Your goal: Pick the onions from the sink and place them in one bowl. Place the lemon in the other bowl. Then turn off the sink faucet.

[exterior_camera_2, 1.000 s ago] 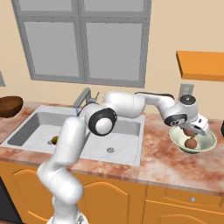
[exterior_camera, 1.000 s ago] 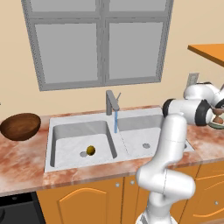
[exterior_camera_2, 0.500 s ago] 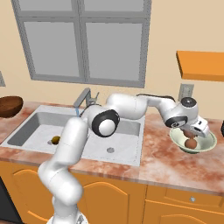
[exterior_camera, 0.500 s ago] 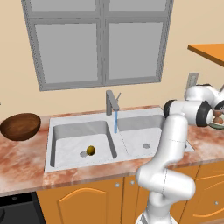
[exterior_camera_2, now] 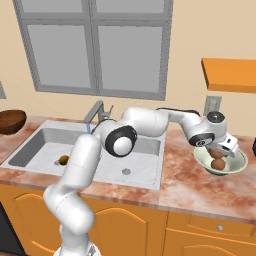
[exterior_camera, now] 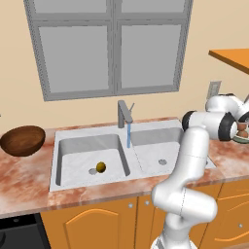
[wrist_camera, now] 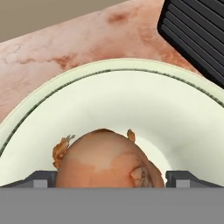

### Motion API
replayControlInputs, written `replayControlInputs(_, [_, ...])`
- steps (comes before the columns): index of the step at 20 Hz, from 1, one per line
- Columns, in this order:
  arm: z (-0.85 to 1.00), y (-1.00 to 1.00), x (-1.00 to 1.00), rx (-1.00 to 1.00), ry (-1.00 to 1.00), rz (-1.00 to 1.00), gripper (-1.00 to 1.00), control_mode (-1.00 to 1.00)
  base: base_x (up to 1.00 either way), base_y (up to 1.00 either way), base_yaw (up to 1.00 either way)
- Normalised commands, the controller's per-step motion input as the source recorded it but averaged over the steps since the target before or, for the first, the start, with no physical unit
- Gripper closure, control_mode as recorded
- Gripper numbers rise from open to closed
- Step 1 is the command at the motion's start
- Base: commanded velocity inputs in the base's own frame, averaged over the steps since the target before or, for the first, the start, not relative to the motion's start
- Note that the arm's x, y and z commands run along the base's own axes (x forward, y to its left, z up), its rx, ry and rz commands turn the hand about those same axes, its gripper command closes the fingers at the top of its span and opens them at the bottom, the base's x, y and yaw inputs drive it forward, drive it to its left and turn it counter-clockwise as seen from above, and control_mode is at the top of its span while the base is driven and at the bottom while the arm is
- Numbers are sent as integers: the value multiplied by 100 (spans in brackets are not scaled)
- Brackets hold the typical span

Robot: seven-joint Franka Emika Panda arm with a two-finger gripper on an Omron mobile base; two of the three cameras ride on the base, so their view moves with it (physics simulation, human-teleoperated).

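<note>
Well inside pale bowl (exterior_camera_2: 235, 167) rim: onions (exterior_camera_2: 217, 163).

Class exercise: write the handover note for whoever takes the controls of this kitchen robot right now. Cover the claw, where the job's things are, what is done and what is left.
Claw: over the pale bowl on the counter right of the sink, fingers apart on either side of an onion.
Onions: two in the pale bowl, one atop the other.
Lemon: in the left basin, by the drain.
Dark wooden bowl: on the counter left of the sink, nothing visible in it.
Faucet: water running.
Done: both onions in the bowl.
Left: move the lemon to the dark bowl, then shut off the faucet.
</note>
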Motion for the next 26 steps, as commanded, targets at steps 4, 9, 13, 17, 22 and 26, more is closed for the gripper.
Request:
replayControlInputs(4, [9,0,-1,0,0,0,-100,-100,0,0,0])
replayControlInputs(9, [38,0,-13,0,0,0,-100,-100,0,0,0])
replayControlInputs(13, [37,10,-28,-1,2,0,-100,-100,0,0,0])
replayControlInputs(17, [24,41,-25,-5,4,0,-100,-100,0,0,0])
replayControlInputs(22, [20,61,-14,-8,8,0,-100,-100,0,0,0])
replayControlInputs(26, [13,67,-18,-9,8,0,-100,-100,0,0,0])
